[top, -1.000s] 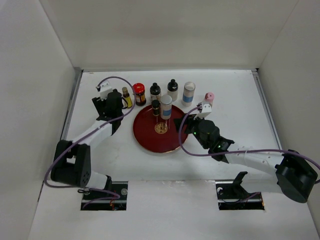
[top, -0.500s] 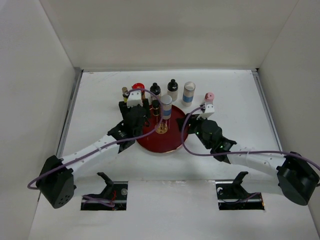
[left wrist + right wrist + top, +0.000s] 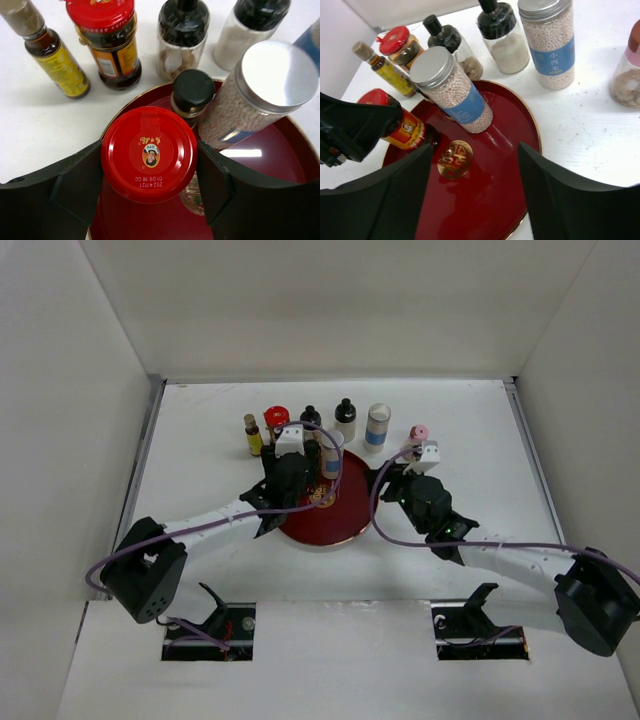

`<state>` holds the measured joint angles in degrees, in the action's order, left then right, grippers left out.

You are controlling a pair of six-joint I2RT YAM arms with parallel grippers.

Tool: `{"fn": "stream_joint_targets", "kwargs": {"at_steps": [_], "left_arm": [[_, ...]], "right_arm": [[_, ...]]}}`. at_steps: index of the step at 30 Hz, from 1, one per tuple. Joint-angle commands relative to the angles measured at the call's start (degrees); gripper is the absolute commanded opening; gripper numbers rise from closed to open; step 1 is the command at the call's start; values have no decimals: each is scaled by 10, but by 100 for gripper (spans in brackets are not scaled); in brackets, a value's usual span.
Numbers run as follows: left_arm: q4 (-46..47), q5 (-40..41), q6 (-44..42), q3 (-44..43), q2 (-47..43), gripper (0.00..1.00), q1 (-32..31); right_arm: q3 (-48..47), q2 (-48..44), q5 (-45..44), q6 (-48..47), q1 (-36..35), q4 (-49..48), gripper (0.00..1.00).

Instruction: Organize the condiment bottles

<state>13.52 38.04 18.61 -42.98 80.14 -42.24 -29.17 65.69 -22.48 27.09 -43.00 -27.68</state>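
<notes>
- Top view: the left arm [image 3: 210, 515] reaches over the dark-red plate [image 3: 335, 530]. Its wrist hides the left jaws, so from here I cannot tell how they stand. The right arm [image 3: 500, 555] ends at the plate's right edge, near the pink-capped jar [image 3: 419, 432].
- Along the far side of the table [image 3: 200, 470] stand, from left to right, a yellowish bottle [image 3: 252, 435], a red-lidded jar [image 3: 277, 418], a black-capped jar [image 3: 311, 418], a white-bodied bottle [image 3: 345, 420] and a white-and-blue cylinder [image 3: 377, 426]. A silver-lidded cylinder [image 3: 331, 458] stands on the plate, partly hidden by the left wrist.
- Left wrist view: the left jaws are clamped on a red-capped bottle [image 3: 149, 154], one finger against each side of its cap, and the cap fills the whole gap. The bottle is over the plate, close to its rim. Just beyond it a small black-capped bottle [image 3: 192, 92] stands on the plate, with the silver-lidded cylinder right beside it. The yellowish bottle, red-lidded jar, black-capped jar and white-bodied bottle stand behind the rim on the table.
- Right wrist view: the right jaws are spread wide and grip nothing. Only the plate and its gold centre [image 3: 454, 159] lie between them. The red-capped bottle is tilted at the left, outside that gap. Its cap is in the left jaws and its base is low beside the gold centre. Whether it touches the plate I cannot tell.
</notes>
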Motion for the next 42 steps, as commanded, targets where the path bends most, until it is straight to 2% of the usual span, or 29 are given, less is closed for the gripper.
{"fn": "stream_joint_targets", "kwargs": {"at_steps": [1,5,8,17,28,31,42], "left_arm": [[133,6,5,1,-15,46,4],[146,5,4,21,-24,67,7],[153,4,2,40,-43,74,9],[160,-31,5,80,-87,85,19],[219,-53,34,152,-181,83,32],[226,-62,47,163,-182,83,39],[226,-85,70,170,-178,83,62]], "right_arm": [[-26,21,2,8,6,-24,66],[-63,51,8,2,3,-4,42],[-105,78,14,-2,7,23,38],[-273,210,49,-41,63,74,58],[-512,401,61,-89,89,174,54],[-540,428,54,-93,93,180,60],[-615,497,36,-129,108,209,59]]}}
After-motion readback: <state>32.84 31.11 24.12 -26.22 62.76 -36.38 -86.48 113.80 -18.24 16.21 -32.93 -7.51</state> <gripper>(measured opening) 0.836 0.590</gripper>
